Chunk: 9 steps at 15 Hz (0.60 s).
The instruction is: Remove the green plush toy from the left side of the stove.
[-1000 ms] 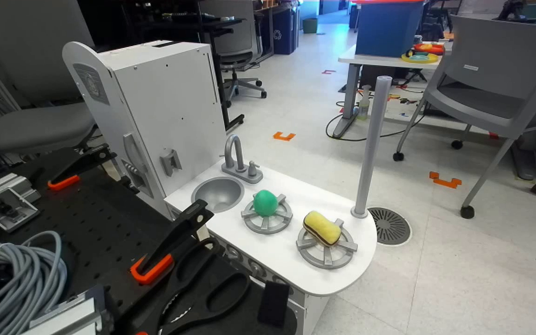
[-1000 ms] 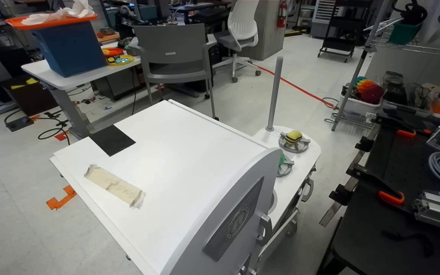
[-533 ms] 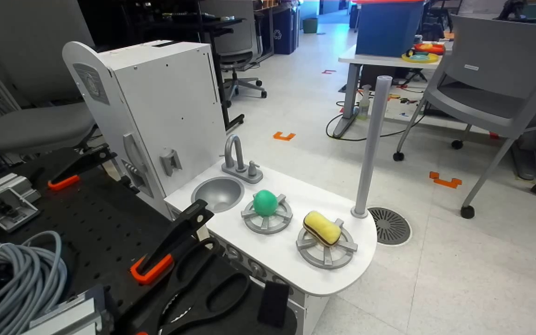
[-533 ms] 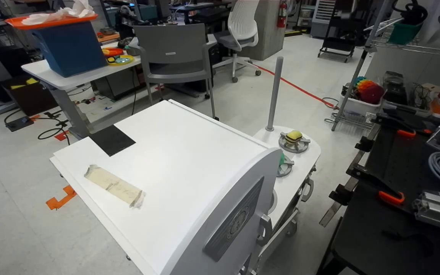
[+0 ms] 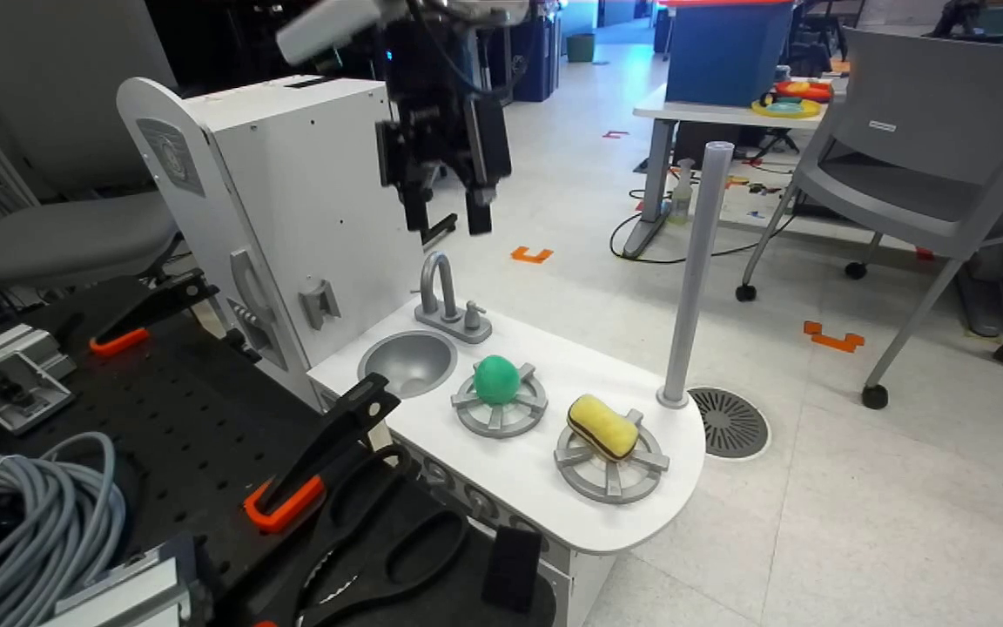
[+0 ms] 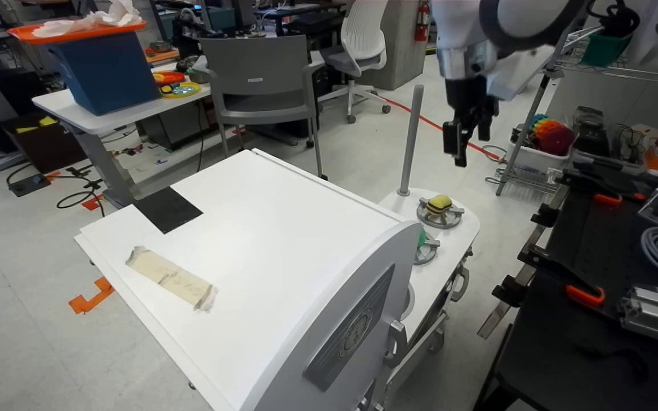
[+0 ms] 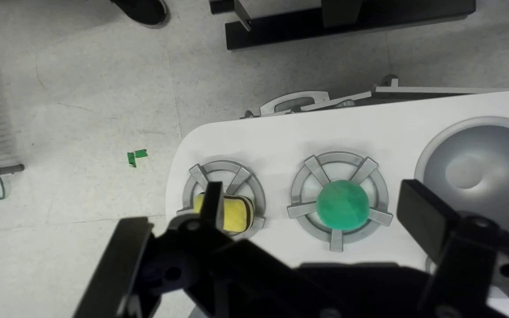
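The green plush toy (image 5: 496,380) sits on the burner nearer the sink on the white stove (image 5: 528,475). In an exterior view only a sliver of the green toy (image 6: 421,238) shows past the tall cabinet. My gripper (image 5: 448,218) is open and empty, fingers pointing down, high above the countertop. It also shows in an exterior view (image 6: 472,145). In the wrist view the green toy (image 7: 343,205) appears between the spread fingers of the gripper (image 7: 312,194), well below and apart from them. The left finger partly covers the yellow toy (image 7: 236,213).
The yellow oblong toy (image 5: 603,427) lies on the second burner. A sink basin (image 5: 408,364) with a faucet (image 5: 440,287) is beside the green toy. A grey pole (image 5: 700,270) rises from the countertop edge. A tall white cabinet (image 5: 319,192) adjoins the sink.
The arm and open gripper have come into view above the countertop in both exterior views, where they were absent before. The green and yellow toys have not moved.
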### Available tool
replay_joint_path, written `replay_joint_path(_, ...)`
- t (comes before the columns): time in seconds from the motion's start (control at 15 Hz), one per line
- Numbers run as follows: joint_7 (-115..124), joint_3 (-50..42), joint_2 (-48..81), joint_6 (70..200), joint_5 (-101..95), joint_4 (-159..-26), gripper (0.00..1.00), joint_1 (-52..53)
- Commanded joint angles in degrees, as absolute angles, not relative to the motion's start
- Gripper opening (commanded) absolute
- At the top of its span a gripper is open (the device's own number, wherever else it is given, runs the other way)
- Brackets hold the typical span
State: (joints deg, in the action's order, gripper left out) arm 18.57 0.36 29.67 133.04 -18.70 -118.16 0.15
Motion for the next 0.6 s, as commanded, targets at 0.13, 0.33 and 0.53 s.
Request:
replay_joint_path(0.13, 19.8, -5.1, 48.3, 144.2, -17.6, -107.1, 1.00, 5.5)
replay_joint_path(0.33, 17.8, -4.5, 54.5, 147.9, -14.6, -102.5, 1.00, 6.3)
replay_joint_path(0.53, 16.9, -4.5, 59.2, 149.8, -12.4, -97.9, 1.00, 7.5)
